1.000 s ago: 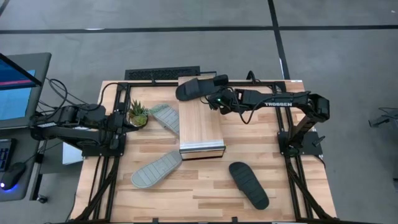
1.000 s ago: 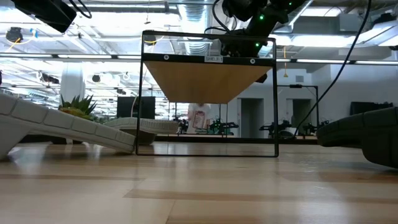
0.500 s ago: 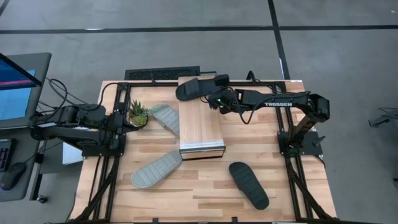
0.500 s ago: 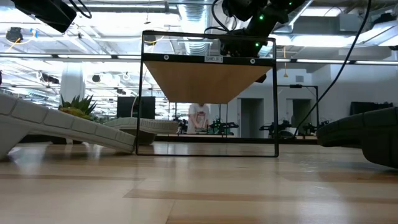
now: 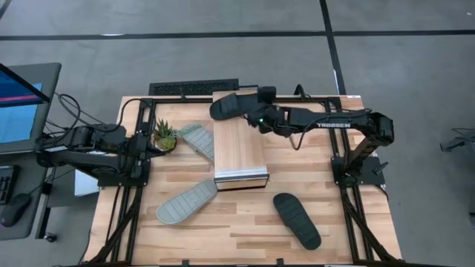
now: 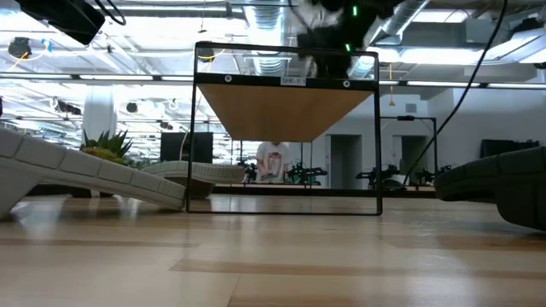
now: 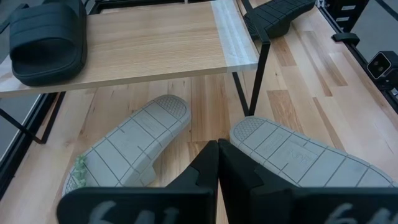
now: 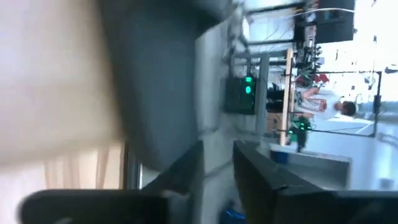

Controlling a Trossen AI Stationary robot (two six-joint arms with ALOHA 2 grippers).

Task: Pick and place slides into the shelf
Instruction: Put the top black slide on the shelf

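Grey concrete floor all round, and on the wooden table [image 5: 245,230] sits the light-wood shelf [image 5: 239,144], one black slide [image 5: 231,104] already lying across its far end. The right gripper [image 5: 261,119] hovers just beside that slide at the shelf's far right edge; its fingers are nearly together, though whether they are moving I cannot tell, the wrist view being smeared. The left gripper [image 7: 217,163] waits at the table's left edge near the potted plant [image 5: 164,136], fingers pressed together on nothing. Three remain on the table: a grey-green slide [image 5: 198,139] against the shelf's left side, another grey-green slide [image 5: 186,202] near its front corner, a second black slide [image 5: 297,220] at front right. These look like light, springy foam (forgiving, hardly fragile), so I'd judge the wide strap or a sole edge the surest hold, since a flat sole may flex and slip.
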